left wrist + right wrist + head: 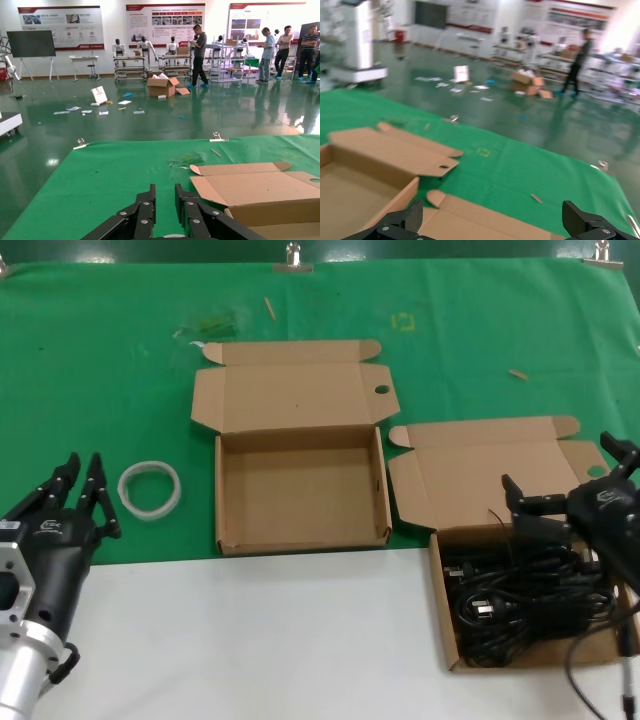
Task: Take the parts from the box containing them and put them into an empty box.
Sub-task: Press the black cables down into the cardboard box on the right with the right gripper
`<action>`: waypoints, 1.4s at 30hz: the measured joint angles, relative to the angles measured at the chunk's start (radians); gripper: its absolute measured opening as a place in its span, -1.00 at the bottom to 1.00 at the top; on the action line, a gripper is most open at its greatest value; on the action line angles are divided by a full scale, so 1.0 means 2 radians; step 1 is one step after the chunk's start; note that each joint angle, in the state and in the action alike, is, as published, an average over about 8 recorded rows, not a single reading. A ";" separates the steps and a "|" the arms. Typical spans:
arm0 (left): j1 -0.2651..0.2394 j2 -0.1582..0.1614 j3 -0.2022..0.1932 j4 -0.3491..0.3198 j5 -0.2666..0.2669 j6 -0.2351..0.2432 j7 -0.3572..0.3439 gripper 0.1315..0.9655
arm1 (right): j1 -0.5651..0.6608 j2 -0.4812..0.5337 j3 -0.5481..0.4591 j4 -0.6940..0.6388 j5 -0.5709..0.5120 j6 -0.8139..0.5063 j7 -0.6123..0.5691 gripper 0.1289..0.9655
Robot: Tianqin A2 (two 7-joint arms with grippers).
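The black power cords (pixel 525 592) lie tangled in the brown carton (pixel 440 600) at the right, its lid flap (pixel 480 470) open at the back. The empty carton (pixel 300 535) stands in the middle with its lid folded back; it also shows in the right wrist view (pixel 350 185) and the left wrist view (pixel 260 190). My right gripper (pixel 560 465) is wide open and empty, above the back edge of the cord carton; in its wrist view (pixel 492 217) that carton's lid flap (pixel 470 222) lies under it. My left gripper (pixel 85 472) is parked at the left, empty, fingers (pixel 145 205) nearly together.
A white translucent ring (pixel 150 489) lies on the green cloth (pixel 100 360) just right of my left gripper. Small scraps lie at the back of the cloth. The cord carton sits partly on the white table front (pixel 250 640).
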 joint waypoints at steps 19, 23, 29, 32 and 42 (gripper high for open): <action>0.000 0.000 0.000 0.000 0.000 0.000 0.000 -0.98 | 0.128 0.191 -0.041 -0.013 -0.037 -0.273 0.013 1.00; 0.000 0.000 0.000 0.000 0.000 0.000 0.000 -0.98 | 0.164 0.210 -0.065 -0.032 -0.056 -0.344 -0.019 1.00; 0.000 0.000 0.000 0.000 0.000 0.000 0.000 -0.98 | 0.230 0.215 -0.105 -0.087 -0.088 -0.453 -0.099 1.00; 0.000 0.000 0.000 0.000 0.000 0.000 0.000 -0.98 | 0.266 0.210 -0.124 -0.117 -0.102 -0.504 -0.142 1.00; 0.000 0.000 0.000 0.000 0.000 0.000 0.000 -0.98 | 0.350 0.179 -0.176 -0.192 -0.170 -0.588 -0.252 1.00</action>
